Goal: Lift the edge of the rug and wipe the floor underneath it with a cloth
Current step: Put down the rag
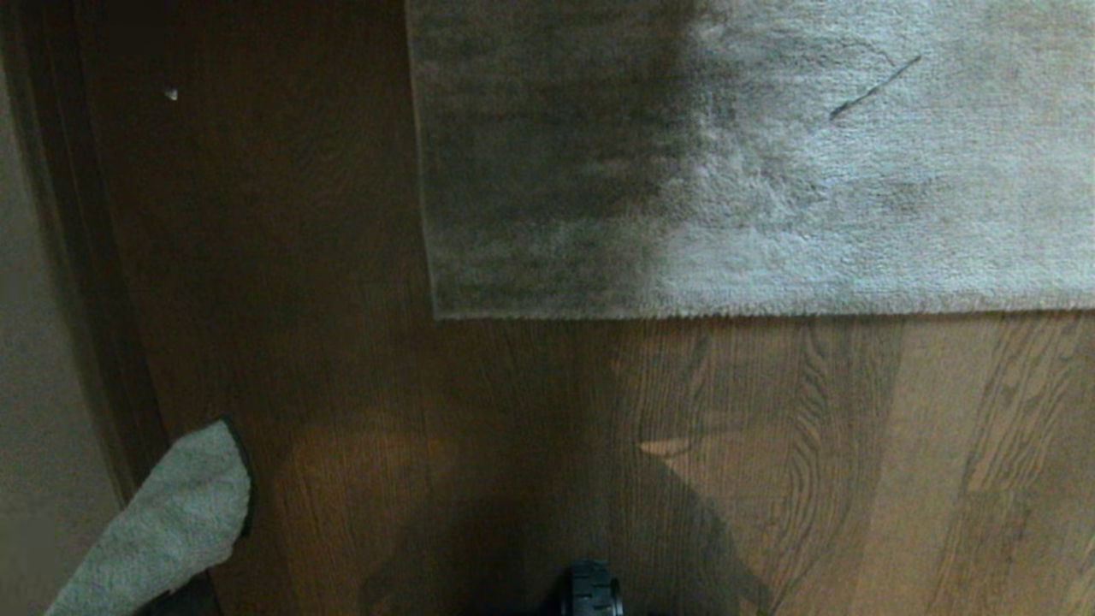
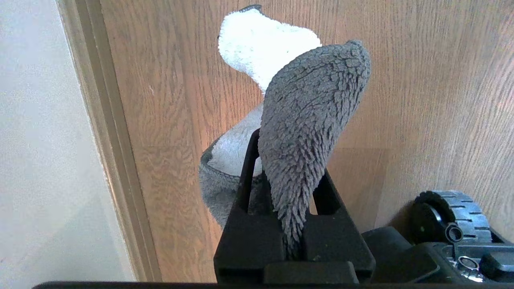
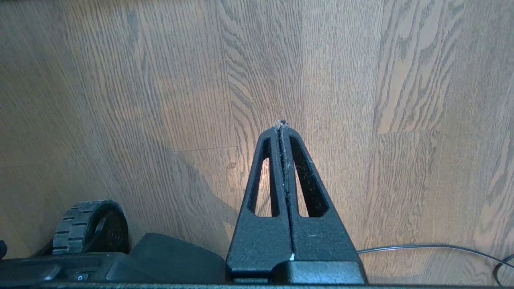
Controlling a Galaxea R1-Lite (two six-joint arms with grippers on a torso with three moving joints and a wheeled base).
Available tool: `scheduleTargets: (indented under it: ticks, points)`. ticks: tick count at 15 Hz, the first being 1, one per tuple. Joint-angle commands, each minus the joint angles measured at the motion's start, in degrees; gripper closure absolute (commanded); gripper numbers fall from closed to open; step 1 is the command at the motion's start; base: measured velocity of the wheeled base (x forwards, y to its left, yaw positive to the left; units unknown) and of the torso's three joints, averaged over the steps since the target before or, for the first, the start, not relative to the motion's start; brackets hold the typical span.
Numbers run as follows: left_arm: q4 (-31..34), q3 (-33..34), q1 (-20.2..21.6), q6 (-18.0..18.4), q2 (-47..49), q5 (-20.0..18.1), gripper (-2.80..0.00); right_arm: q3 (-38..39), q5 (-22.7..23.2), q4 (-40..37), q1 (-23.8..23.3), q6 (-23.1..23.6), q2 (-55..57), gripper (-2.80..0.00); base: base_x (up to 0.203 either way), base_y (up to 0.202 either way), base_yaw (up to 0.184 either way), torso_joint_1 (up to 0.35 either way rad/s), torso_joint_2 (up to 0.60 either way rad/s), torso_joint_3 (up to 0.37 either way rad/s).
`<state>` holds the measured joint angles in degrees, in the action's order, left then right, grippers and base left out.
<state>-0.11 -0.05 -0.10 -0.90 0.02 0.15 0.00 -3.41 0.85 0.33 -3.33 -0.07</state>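
Note:
The rug [image 1: 770, 171] lies flat across the far part of the head view. The rug edge [image 1: 727, 310] runs straight across, ending in a corner [image 1: 440, 312] near the middle. Brown wood floor [image 1: 513, 428] lies bare between the rug and me. In the head view the cloth [image 1: 162, 530] hangs at the near left, well short of the rug. My left gripper [image 2: 277, 146] is shut on the cloth [image 2: 309, 120], which folds over its fingers and hides one tip. My right gripper [image 3: 282, 127] is shut and empty, above bare floor [image 3: 160, 100].
A pale wall [image 1: 43, 359] and a dark baseboard [image 1: 103, 299] run along the left, close beside the cloth. One wheel of my base [image 1: 594, 590] shows at the near edge. A thin cable [image 3: 421, 245] lies on the floor by the right gripper.

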Motion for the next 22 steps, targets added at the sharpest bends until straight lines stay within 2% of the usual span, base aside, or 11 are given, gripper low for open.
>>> scheduleTargets:
  ticks: [1,5,8,10,16,22]
  points:
    - [0.02,-0.04,0.01,-0.06,-0.02,0.03,0.0,0.0,-0.01,0.03,0.02,-0.01,0.13,0.0,0.0,0.0,0.0,0.0,0.0,0.0]
    - [0.42,-1.66,0.03,-0.11,-0.02,-0.6,0.0,0.0,-0.01,0.03,0.02,-0.01,0.16,0.0,0.0,0.0,0.0,0.0,0.0,0.0]
    - [7.38,-7.27,0.07,-1.09,0.14,-0.75,0.0,0.0,-0.01,0.03,0.02,-0.01,0.16,0.0,0.0,0.0,0.0,0.0,0.0,0.0]
    - [9.2,-9.31,0.02,-1.2,2.45,-1.13,0.0,0.0,-0.01,0.03,0.02,-0.01,0.14,0.0,0.0,0.0,0.0,0.0,0.0,0.0]
    - [8.96,-13.86,-0.51,-1.13,16.26,-3.32,0.0,0.0,-0.01,0.03,0.02,-0.01,0.08,0.0,0.0,0.0,0.0,0.0,0.0,0.0]
    - [5.81,-14.19,-1.85,-1.18,24.34,-4.16,0.0,0.0,-0.01,0.03,0.02,-0.01,0.15,0.0,0.0,0.0,0.0,0.0,0.0,0.0]
